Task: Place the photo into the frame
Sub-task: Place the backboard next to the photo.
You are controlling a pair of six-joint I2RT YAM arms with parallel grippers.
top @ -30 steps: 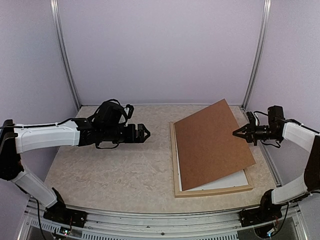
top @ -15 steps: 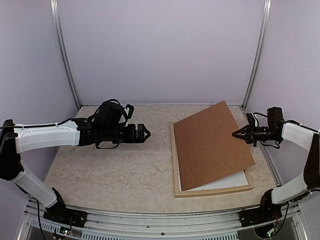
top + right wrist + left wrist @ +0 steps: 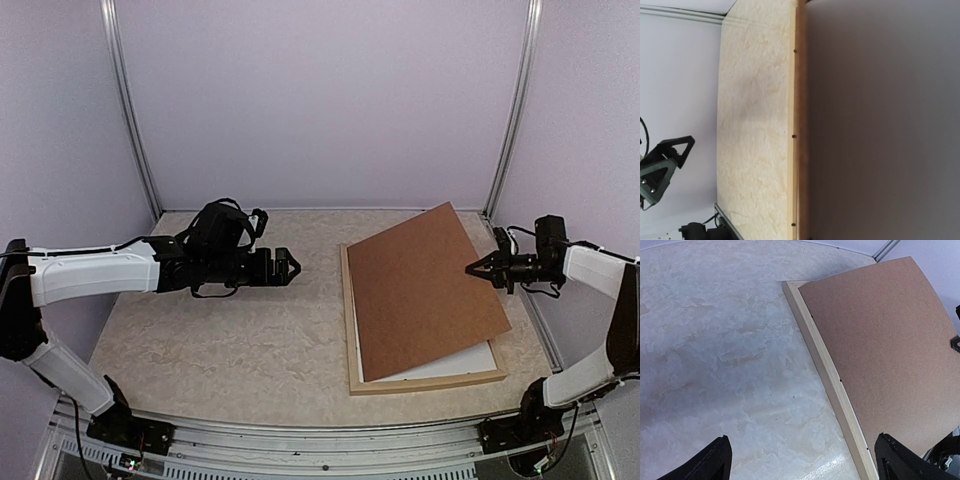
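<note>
The frame (image 3: 348, 320) of pale wood lies flat on the right of the table. A brown backing board (image 3: 425, 290) is tilted over it, its left edge down in the frame and its right side held up, its right corner past the frame's right rail. Under the board's near edge a white strip of the photo (image 3: 455, 361) shows inside the frame; its picture is hidden. My right gripper (image 3: 472, 267) is shut, its tip at the board's right edge. Its fingers do not show in the right wrist view, where the board (image 3: 880, 125) fills the right side. My left gripper (image 3: 288, 267) hangs open and empty, left of the frame (image 3: 825, 370).
Aluminium posts (image 3: 510, 110) and purple walls close in the table at the back and sides. The board's far corner (image 3: 450, 205) reaches past the frame toward the back right post. A metal rail (image 3: 300, 440) runs along the near edge.
</note>
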